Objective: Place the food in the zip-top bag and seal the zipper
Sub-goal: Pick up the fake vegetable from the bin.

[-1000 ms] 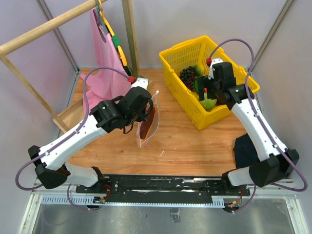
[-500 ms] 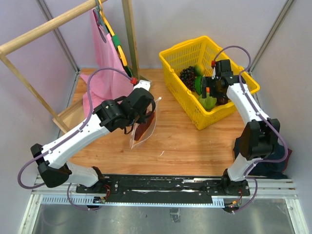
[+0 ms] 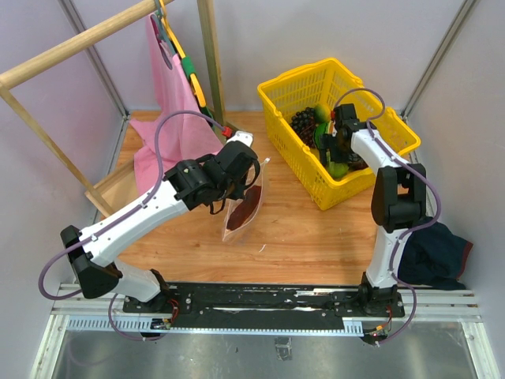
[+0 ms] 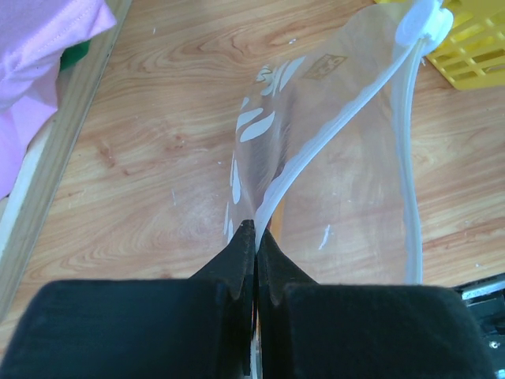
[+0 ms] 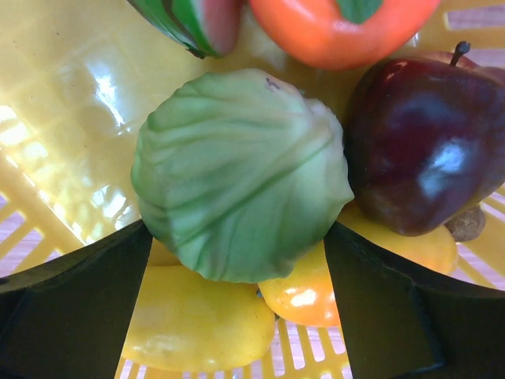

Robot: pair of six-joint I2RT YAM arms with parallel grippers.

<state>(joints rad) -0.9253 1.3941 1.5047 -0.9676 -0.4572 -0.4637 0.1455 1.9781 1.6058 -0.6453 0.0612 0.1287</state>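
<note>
Right wrist view: the right gripper [image 5: 237, 233] hangs inside the yellow basket [image 5: 63, 103] with its two fingers [image 5: 71, 316] spread wide on either side of the green cabbage-like ball [image 5: 237, 174]. Whether the pads already touch the ball is hard to tell. A dark maroon apple [image 5: 410, 150] presses against the ball's right side, and yellow pieces [image 5: 197, 324] lie underneath. To grip well, the fingers should probably close across the ball's widest part, staying centred so the right finger does not catch the apple, and then lift straight up clear of the basket wall. In the left wrist view, the left gripper [image 4: 255, 245] is pinched tight on one lip of the zip-top bag [image 4: 347, 181]. The whitish zipper [image 4: 339, 118] runs away from the gripper, and the mouth gapes a little. From above, the bag hangs over the wooden table [image 3: 316, 229], just left of the basket, with the brown-orange slice [image 3: 245, 207] already inside. The left arm would do best to keep the mouth held open and facing the basket.
</note>
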